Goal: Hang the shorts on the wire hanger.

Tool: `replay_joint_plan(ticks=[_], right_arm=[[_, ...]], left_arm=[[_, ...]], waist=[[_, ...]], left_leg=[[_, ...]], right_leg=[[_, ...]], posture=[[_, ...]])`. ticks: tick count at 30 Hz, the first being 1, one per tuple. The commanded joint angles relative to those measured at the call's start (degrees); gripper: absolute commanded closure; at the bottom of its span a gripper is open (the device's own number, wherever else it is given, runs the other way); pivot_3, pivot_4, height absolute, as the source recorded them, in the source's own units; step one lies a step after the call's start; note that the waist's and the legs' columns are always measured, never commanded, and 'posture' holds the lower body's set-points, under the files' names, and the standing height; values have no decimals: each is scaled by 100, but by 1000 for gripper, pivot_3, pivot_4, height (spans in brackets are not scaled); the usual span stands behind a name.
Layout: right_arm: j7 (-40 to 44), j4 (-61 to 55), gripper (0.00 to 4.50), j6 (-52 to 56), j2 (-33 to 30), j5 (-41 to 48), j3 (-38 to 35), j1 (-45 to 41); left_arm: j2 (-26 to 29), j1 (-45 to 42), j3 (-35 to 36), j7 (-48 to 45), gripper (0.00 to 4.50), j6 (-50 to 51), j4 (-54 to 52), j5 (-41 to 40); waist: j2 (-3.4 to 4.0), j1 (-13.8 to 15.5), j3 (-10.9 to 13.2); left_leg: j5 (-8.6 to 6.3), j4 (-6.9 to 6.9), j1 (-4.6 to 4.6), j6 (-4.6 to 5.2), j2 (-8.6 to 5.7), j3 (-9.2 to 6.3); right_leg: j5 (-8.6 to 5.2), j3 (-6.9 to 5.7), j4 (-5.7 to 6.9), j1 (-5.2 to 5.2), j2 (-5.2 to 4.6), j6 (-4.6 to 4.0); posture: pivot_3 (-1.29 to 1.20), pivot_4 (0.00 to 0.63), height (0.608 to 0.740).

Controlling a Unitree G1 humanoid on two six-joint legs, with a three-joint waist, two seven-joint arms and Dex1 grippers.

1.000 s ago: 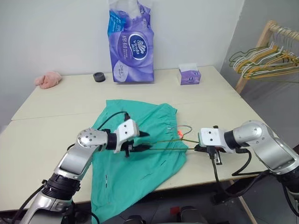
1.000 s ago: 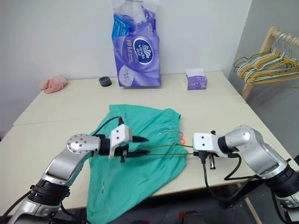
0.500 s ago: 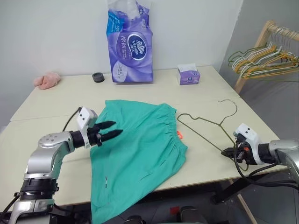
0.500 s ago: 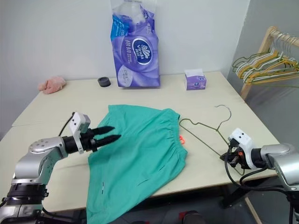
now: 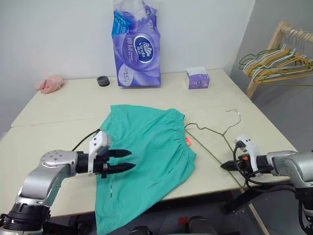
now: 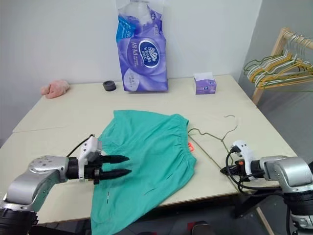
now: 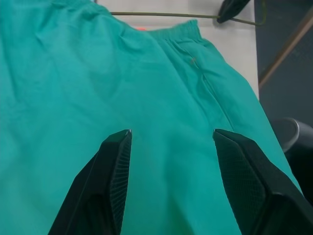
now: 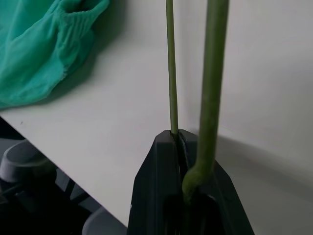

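Left eye view: the teal-green shorts (image 5: 146,152) lie spread flat on the desk (image 5: 58,105), and their lower part hangs over the near edge. The small orange tag (image 5: 188,142) shows at the waistband, on the side toward the wire hanger (image 5: 215,142). The left gripper (image 5: 126,160) is above the left part of the shorts, with its two black fingers spread apart and nothing between them. The left wrist view shows only green cloth in that gap.

The wire hanger lies on the desk just to the right of the shorts, near the right edge, with its hook pointing to the far side. The right gripper (image 5: 226,166) is at the near right corner, and its fingers are pressed together on a corner of the hanger's wire frame.

Along the far edge stand a purple tissue pack (image 5: 136,46), a small tissue box (image 5: 198,78), a black ring (image 5: 103,81) and a pink cloth (image 5: 49,83).
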Motion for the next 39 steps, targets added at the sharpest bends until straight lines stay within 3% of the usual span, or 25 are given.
replay_joint_plan(ticks=[1, 9, 20, 25, 31, 36, 39], right_arm=[[58, -187, 4500, 127, -36, 322, -30, -291], [54, 125, 4500, 238, -59, 537, 49, -782], [558, 1564, 4500, -32, -142, 129, 1596, -1829], [644, 2337, 4500, -161, 307, -31, 1875, -2449], [131, 4362, 4500, -618, 1366, -333, 1294, -3451], [713, 3894, 4500, -377, 1193, -317, 1829, -3204], [443, 3948, 4500, -332, 1430, -345, 1617, -3120]], left_arm=[[26, -74, 16, 77, 1712, -120, -227, 27], [-76, -101, -28, 245, 1712, -306, -160, 138], [-232, -120, -152, 448, 1712, -461, -226, 280], [-261, -103, -160, 560, 1712, -463, -299, 279], [-347, -203, -200, 707, 1712, -492, -277, 309], [-388, -185, -196, 774, 1712, -512, -318, 289], [-446, -187, -166, 865, 1712, -494, -351, 246]], waist=[[0, 5, 0], [1, 9, 1], [3, 10, 3], [3, 9, 2], [3, 2, 2], [1, 103, 1], [-1, 118, -1]], left_leg=[[0, 0, 0, 1, 0, 0], [-2, 0, 0, 3, -1, 1], [-3, 0, 1, 4, -2, -2], [-3, -2, 1, 4, -1, -3], [-2, -3, 0, 2, -1, -7], [-2, 10, -13, 2, -6, -16], [-3, 14, -12, 3, -12, -14]], right_leg=[[0, 0, 0, 1, 0, 0], [0, 0, 0, 0, 0, 0], [0, 0, 0, -3, 3, 0], [0, -1, 1, -5, 4, 0], [1, 2, 8, -15, 7, -2], [2, 1, 8, -19, -19, -2], [2, 0, 11, -17, -19, -1]], posture=[[-128, 9, 740], [-117, 13, 740], [-81, 8, 740], [-69, 5, 740], [-56, 2, 740], [-45, 1, 740], [-43, 0, 740]])
